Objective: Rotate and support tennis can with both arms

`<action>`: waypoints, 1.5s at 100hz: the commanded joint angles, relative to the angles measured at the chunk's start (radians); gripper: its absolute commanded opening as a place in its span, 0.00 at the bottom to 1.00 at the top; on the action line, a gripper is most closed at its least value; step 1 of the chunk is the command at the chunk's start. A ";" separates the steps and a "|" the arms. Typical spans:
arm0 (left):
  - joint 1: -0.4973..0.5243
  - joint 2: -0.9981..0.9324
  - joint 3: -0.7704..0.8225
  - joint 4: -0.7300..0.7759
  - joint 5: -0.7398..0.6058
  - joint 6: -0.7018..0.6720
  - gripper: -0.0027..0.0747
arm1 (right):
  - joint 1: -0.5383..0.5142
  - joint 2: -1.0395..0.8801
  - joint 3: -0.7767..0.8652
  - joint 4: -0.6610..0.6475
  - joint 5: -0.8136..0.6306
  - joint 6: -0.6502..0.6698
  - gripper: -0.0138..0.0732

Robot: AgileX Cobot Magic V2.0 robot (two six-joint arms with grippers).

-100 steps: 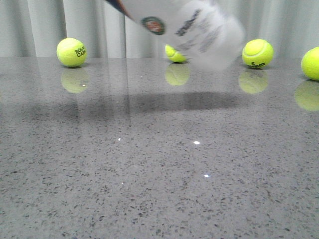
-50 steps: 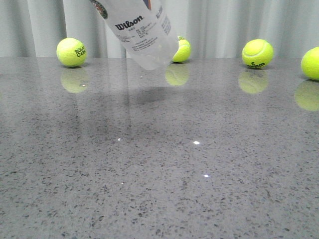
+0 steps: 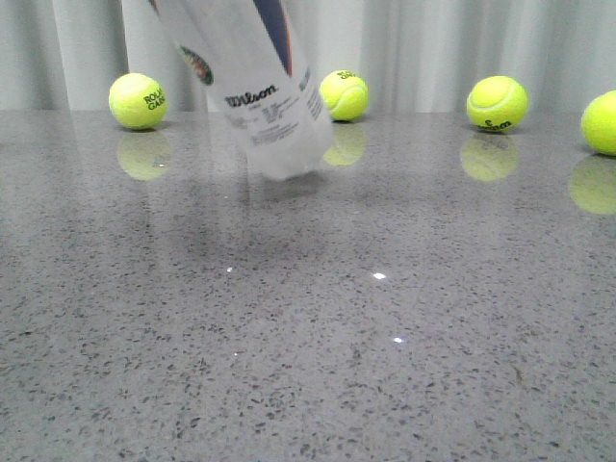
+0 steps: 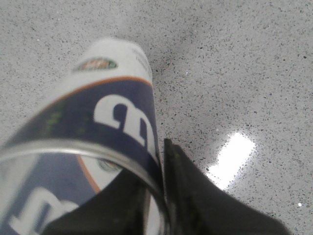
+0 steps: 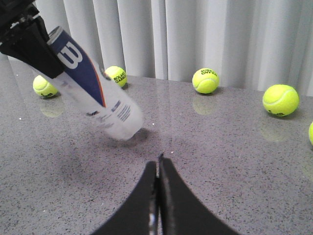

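A: Item one, tennis can: clear cylinder, white label, navy band with white "W", orange stripe, silver rim; held tilted above the grey speckled surface, closed end lowest and clear of the surface; against half a second ago, lower in the front view, its bottom edge a little nearer the surface, lean much the same; a full second ago it lay far flatter and further right.

B: Holder?

A: Left gripper: dark fingers clamped at the rim end of the can; one finger outside the wall, the other partly hidden behind the plastic.

B: Right gripper?

A: Fingers pressed together, nothing between them; well above the surface, well apart from the can.

B: Other stock?

A: Tennis balls, yellow-green, along the back before the white curtain: far-left ball; middle ball, now fully uncovered, where the can hid part of it before; right ball; edge ball, cut by the frame; none has shifted.
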 commanded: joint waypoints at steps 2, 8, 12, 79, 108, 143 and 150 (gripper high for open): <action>-0.003 -0.026 -0.037 -0.008 0.014 -0.011 0.32 | -0.005 0.011 -0.023 -0.006 -0.072 -0.004 0.09; -0.003 -0.024 -0.037 -0.008 0.014 -0.011 0.43 | -0.005 0.011 -0.023 -0.006 -0.072 -0.004 0.09; -0.003 -0.024 -0.037 -0.008 0.014 -0.011 0.51 | -0.005 0.011 -0.023 -0.006 -0.072 -0.004 0.09; 0.125 0.155 -0.328 -0.096 0.014 -0.009 0.59 | -0.005 0.011 -0.023 -0.006 -0.073 -0.004 0.09; 0.125 0.148 -0.335 -0.130 -0.019 -0.008 0.59 | -0.005 0.011 -0.023 -0.006 -0.073 -0.004 0.09; 0.083 -0.059 -0.163 -0.153 -0.391 -0.008 0.01 | -0.005 0.011 -0.023 -0.006 -0.072 -0.004 0.09; 0.075 -0.116 -0.056 -0.153 -0.480 -0.008 0.01 | -0.005 0.011 -0.023 -0.006 -0.072 -0.004 0.09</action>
